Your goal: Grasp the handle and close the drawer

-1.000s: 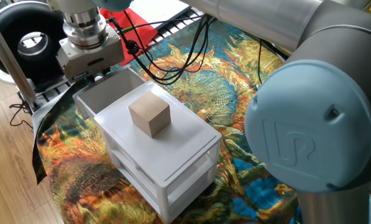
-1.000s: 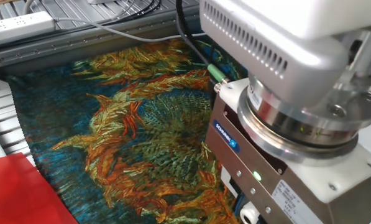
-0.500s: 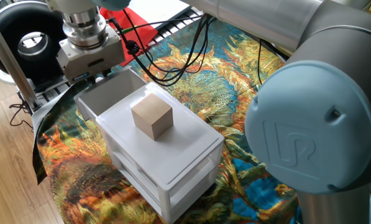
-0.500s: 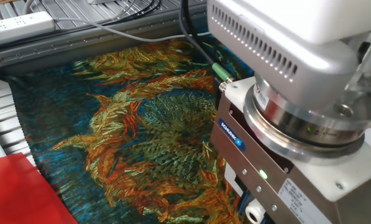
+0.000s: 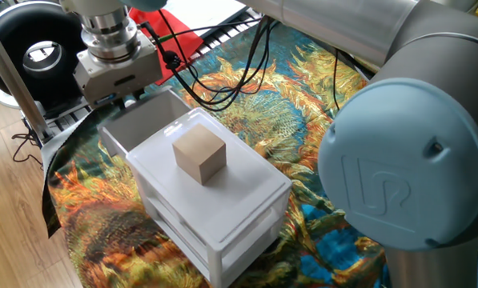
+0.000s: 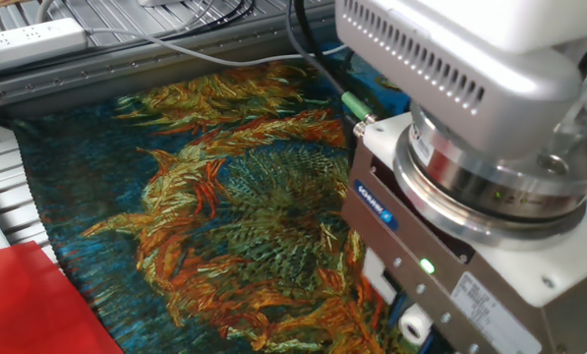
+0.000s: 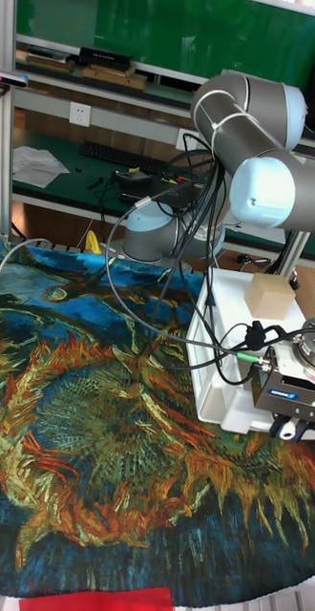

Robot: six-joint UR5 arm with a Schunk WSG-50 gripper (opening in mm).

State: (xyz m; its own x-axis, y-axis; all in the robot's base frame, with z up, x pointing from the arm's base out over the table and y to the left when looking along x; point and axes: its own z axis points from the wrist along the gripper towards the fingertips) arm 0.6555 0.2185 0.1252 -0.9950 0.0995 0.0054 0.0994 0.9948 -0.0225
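The small white cabinet (image 5: 222,200) stands on the patterned cloth with a tan wooden cube (image 5: 199,155) on its top. Its topmost drawer (image 5: 142,122) is partly pulled out toward the upper left and holds nothing. My gripper (image 5: 122,99) hangs straight down at the drawer's outer end, where the handle is, and both fingers and handle show below its body. The other fixed view shows the gripper housing (image 6: 440,265) close up. In the tall view the gripper (image 7: 289,428) sits at the near end of the cabinet (image 7: 229,344), with the cube (image 7: 270,296) behind it.
Black cables (image 5: 198,76) loop from the wrist across the cloth behind the drawer. A black round device (image 5: 38,52) stands at the far left, with a red sheet (image 6: 28,305) and a power strip (image 6: 28,39) nearby. The cloth's edge (image 5: 50,192) drops to the wooden floor.
The cabinet and the cube have slid a little toward the lower right in one fixed view. In the other fixed view the gripper housing has shifted right.
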